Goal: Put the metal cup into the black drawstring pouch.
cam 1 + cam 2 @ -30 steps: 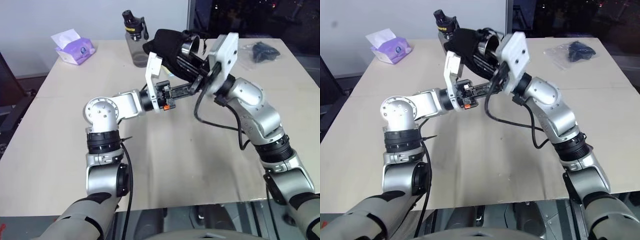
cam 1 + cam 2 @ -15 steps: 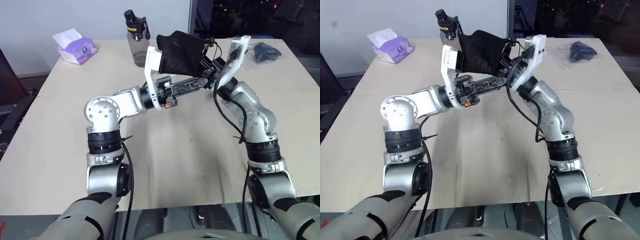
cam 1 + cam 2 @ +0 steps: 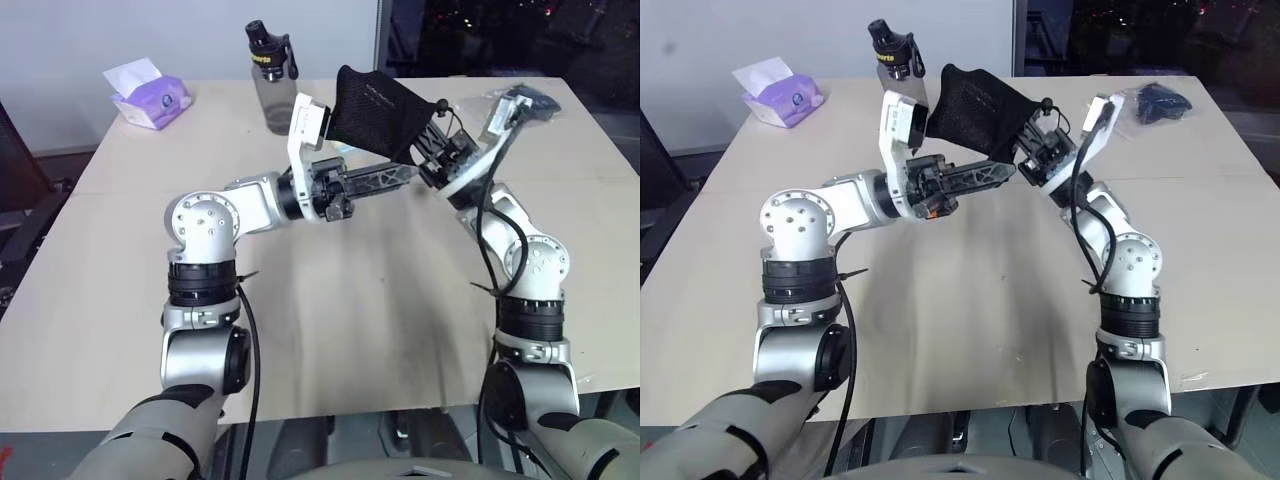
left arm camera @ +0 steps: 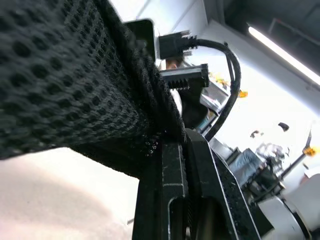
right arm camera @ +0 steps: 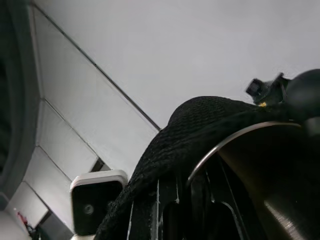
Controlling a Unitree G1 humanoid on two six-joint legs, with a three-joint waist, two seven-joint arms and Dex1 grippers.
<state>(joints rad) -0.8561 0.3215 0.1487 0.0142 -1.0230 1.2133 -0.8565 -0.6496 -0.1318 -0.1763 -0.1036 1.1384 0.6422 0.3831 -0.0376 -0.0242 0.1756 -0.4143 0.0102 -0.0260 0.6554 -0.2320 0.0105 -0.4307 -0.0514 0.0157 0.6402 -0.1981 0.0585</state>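
Light wooden table [image 3: 330, 330], pale wall [image 3: 120, 30] behind, dark window [image 3: 500, 35] at right

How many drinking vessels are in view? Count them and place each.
2: the water bottle stands at the table's far edge; the metal cup sits inside the black drawstring pouch, mostly hidden.

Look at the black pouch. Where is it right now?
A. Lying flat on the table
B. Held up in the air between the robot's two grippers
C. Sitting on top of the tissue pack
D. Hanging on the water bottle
B: the black drawstring pouch hangs above the table, pinched between the left gripper and the right gripper.
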